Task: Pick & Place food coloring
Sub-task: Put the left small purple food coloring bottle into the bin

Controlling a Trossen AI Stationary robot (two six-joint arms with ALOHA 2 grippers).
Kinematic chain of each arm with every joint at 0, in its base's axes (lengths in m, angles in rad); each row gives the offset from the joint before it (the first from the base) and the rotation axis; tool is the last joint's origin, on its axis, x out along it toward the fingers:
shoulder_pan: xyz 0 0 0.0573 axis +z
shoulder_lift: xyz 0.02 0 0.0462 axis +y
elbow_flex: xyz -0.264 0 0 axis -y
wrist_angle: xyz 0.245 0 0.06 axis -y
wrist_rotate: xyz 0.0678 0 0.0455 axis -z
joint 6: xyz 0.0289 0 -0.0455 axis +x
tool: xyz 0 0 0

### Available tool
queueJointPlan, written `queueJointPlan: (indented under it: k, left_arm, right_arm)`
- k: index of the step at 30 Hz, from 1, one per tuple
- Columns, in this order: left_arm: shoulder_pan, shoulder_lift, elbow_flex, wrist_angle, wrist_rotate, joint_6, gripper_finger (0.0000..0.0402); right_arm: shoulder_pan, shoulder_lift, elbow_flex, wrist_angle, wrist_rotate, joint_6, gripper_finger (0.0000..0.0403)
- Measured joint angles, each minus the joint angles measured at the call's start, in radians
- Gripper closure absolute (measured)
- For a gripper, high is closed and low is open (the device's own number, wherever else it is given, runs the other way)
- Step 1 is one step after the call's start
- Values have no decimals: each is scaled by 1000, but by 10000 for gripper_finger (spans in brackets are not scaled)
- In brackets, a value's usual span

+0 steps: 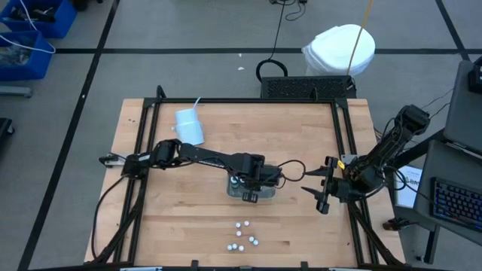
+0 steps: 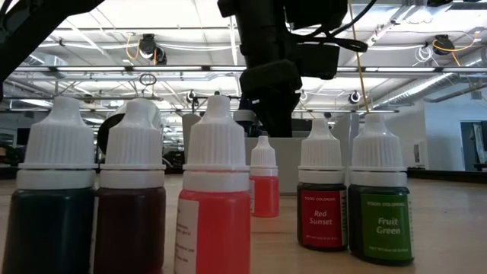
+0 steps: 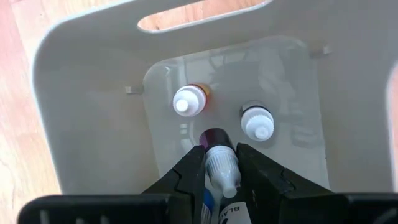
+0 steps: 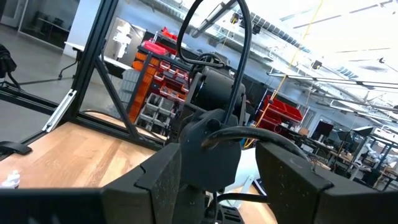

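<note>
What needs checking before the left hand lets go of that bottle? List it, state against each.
1. Left hand closed on the bottle: ok.
2. Hand over the clear tray, inside its walls: ok.
3. Free floor beneath, between the two standing bottles: ok.
4. Held bottle upright: ok, cap toward the camera.
5. Right hand clear of the tray, open: ok.
6. Loose bottles waiting at the front: ok.

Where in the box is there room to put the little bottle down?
Inside the clear tray, two bottles stand near the middle. The left gripper holds a third bottle just beside them. Bare floor lies along the tray's side walls.
</note>
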Motion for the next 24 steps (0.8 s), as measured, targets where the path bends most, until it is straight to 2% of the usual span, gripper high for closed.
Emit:
queueJointPlan:
  k: [4, 11, 24]
  left_arm:
    - [0, 0, -3, 1, 56, 4, 309]
    - [0, 0, -6, 0, 58, 23, 309]
    - [11, 0, -7, -1, -9, 18, 309]
  right_arm:
    - [0, 0, 0, -1, 0, 0, 206]
    - [0, 0, 0, -1, 0, 0, 206]
    - [0, 0, 0, -1, 0, 0, 206]
